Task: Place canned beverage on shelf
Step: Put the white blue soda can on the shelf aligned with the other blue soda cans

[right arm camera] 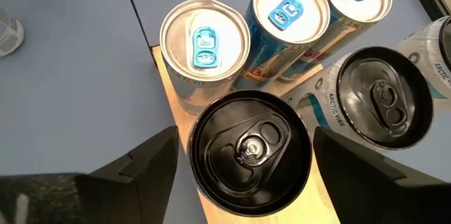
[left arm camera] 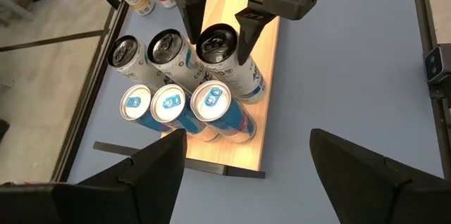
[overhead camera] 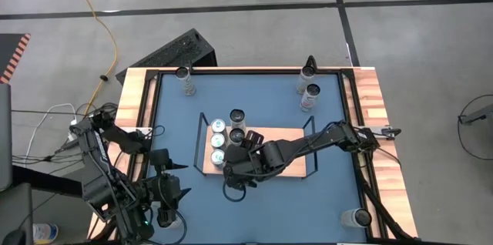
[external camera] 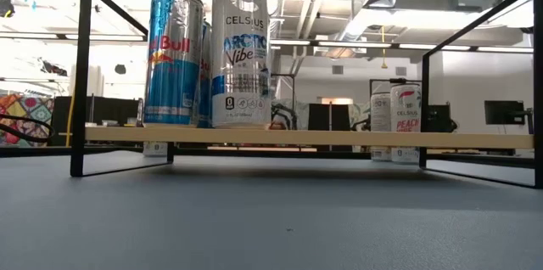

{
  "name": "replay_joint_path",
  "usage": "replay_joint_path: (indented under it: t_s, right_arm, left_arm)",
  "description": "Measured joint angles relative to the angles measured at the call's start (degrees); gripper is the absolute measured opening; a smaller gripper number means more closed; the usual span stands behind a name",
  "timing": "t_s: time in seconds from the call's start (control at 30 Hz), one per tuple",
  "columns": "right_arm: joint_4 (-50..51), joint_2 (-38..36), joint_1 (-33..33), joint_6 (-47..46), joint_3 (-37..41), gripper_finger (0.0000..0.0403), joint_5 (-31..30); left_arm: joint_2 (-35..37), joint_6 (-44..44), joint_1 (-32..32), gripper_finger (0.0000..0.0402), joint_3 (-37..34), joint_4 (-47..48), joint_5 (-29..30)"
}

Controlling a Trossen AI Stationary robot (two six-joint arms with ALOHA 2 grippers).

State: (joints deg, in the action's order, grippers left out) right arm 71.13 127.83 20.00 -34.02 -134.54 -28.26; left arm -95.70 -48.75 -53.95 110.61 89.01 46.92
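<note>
Hidden: in the high view the right tool covers most of the can it works on; in the low view that tool is cut off at the top edge.
Can: the Celsius can stands upright, long axis vertical, black lid up, on the shelf right under the right tool.
Neighbours: three blue-tab cans just beside it, two more black-lid cans alongside.
Right tool: fingers spread either side of the can top, not clamping it.
Left tool: open, empty, hanging over the counter well apart from the shelf.
</note>
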Motion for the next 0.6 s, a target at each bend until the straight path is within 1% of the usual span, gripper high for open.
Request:
replay_joint_path:
  t_s: [0.23, 0.5, 0.6]
  right_arm:
    - [1.1, -0.4, 0.3, 0.4, -0.1, 0.0311, -0.3]
    - [10.3, -2.1, 1.2, -1.8, -0.1, 0.0311, -0.7]
    - [11.8, -3.0, 2.2, -2.0, -0.1, 0.0311, -1.6]
  left_arm:
    - [0.0, -0.1, 0.0, 0.0286, 0.0, 0.0, 0.0]
    - [0.0, -0.4, 0.0, 0.0286, 0.0, 0.0, -0.6]
    - [0.0, -0.4, 0.0, 0.0286, 0.0, 0.0, -0.6]
